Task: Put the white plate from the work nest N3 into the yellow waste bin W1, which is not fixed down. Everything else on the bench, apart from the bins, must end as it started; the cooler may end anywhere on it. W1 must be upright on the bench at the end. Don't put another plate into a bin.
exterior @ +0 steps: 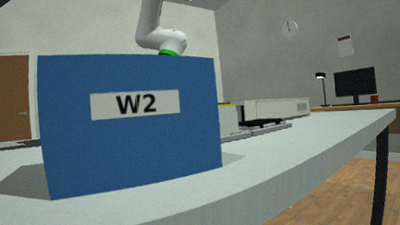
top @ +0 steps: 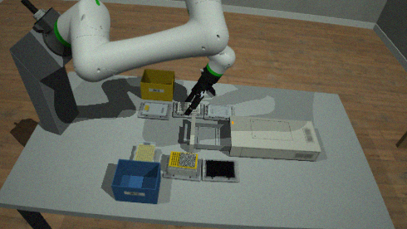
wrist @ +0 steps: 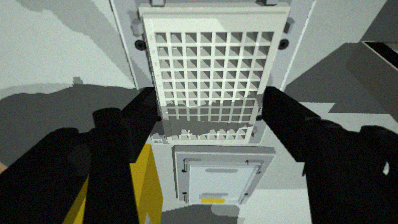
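Grey walls (exterior: pixel 256 55) and a wood floor (exterior: pixel 331 202) are seen. A brown door (exterior: pixel 5 97) is set at the left. A clock (exterior: pixel 289 28), a side desk (exterior: pixel 361 107) with monitor (exterior: pixel 354 82) and lamp (exterior: pixel 321 75) are shown.
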